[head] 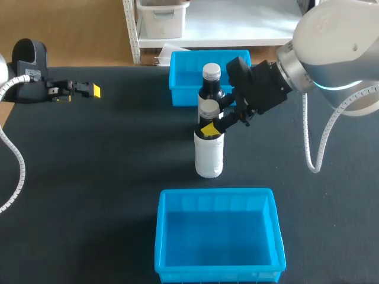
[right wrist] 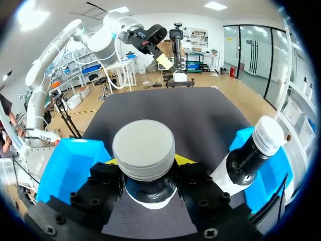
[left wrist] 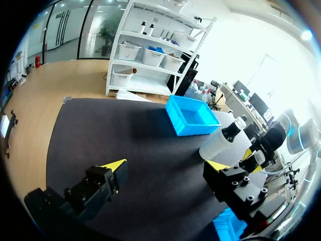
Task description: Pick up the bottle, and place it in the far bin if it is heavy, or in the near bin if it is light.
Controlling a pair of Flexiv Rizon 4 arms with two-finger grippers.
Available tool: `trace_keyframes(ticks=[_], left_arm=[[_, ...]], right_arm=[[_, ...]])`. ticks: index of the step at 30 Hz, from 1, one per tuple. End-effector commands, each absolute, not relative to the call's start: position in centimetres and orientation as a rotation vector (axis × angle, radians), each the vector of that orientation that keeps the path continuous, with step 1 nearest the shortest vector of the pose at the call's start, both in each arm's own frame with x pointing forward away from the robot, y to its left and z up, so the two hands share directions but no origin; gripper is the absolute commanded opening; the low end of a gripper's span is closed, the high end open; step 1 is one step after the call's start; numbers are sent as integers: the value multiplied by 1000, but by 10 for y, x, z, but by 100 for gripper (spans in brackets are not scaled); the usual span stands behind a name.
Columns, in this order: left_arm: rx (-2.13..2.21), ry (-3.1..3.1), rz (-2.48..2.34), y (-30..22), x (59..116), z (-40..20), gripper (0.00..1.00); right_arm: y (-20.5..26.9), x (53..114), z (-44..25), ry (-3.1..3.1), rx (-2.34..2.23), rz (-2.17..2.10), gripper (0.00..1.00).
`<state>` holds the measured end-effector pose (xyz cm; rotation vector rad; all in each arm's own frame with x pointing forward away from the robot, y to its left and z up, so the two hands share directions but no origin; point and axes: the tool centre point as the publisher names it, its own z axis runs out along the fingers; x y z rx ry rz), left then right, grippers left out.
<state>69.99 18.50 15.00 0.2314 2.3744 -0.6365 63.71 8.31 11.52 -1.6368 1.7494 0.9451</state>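
Dark bottle (head: 211,90) likely hides far bin (head: 183,96) wall.

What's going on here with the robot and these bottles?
The right gripper is shut on the neck of a white bottle, which is upright between the far bin and the near bin. A second bottle stands just behind it. The left gripper is open and empty, off to the side.
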Motion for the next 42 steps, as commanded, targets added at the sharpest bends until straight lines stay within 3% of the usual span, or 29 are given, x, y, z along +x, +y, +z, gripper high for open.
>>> trace_keyframes(ticks=[1,42], left_arm=[[231,2374,-636,185,700,150,100],[231,2374,-636,185,700,150,100]], right_arm=[[80,633,119,1746,-1633,941,0],[52,641,180,1727,-1674,839,0]])
